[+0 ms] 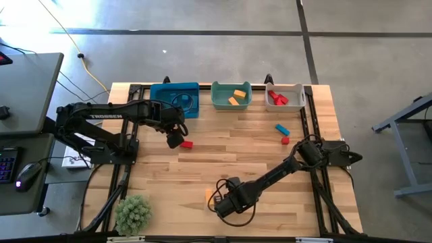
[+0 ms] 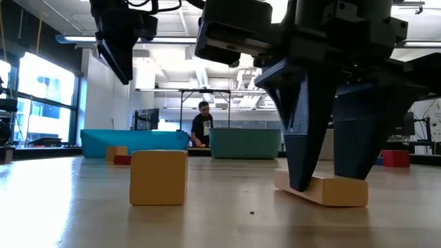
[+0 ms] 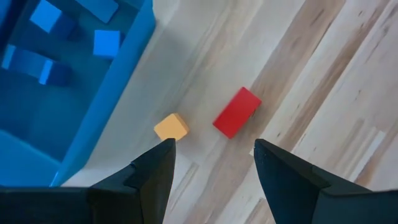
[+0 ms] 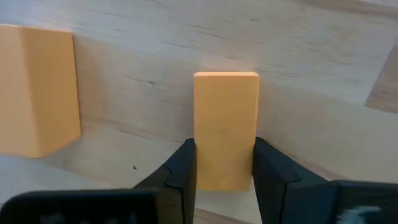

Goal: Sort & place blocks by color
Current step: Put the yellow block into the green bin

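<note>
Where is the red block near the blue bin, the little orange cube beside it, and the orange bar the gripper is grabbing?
red block (image 3: 237,112), left wrist view, middle of its top face
orange cube (image 3: 171,127), left wrist view, its top face
orange bar (image 4: 225,121), right wrist view, its top face above the right gripper's fingers

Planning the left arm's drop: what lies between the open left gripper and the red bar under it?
Nothing: the left wrist view shows bare wood between the left gripper and the red bar; an orange cube sits beside it.

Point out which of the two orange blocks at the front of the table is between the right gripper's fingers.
The flat orange bar. The right gripper is clamped on its sides, lifting one end. The orange cube beside it stands free, untouched.
</note>
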`<state>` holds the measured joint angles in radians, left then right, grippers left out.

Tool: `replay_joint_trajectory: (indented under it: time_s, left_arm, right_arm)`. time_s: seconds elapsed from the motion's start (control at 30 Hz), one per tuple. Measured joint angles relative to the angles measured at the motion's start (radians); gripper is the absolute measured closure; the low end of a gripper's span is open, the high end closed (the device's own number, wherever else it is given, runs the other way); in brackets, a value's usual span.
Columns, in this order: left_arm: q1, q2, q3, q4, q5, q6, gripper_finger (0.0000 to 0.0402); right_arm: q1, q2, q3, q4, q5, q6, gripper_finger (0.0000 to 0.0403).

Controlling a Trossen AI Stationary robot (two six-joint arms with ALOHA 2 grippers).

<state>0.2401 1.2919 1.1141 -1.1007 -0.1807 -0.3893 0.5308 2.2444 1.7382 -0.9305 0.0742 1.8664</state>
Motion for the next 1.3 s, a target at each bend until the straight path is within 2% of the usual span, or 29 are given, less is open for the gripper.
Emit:
replay_joint_trajectory:
  time_s: [0.3, 0.73, 0.93, 1.3]
  left_arm:
    - [0.002, 0.000, 0.000, 0.000, -0.010, 0.034, 0.0193]
    - [0.002, 0.000, 0.000, 0.000, -0.010, 0.053, 0.0193]
    - [0.002, 0.000, 0.000, 0.000, -0.010, 0.090, 0.0193]
    - [0.033, 0.000, 0.000, 0.002, -0.010, 0.165, 0.0193]
  right_arm:
    - [-0.007, 0.001, 0.006, 0.000, -0.027, -0.010, 0.0308]
    - [-0.055, 0.005, 0.114, -0.037, 0.003, -0.127, 0.0306]
    - [-0.107, 0.005, 0.175, -0.098, 0.028, -0.226, 0.0306]
    - [-0.272, 0.004, 0.289, -0.263, 0.103, -0.495, 0.0306]
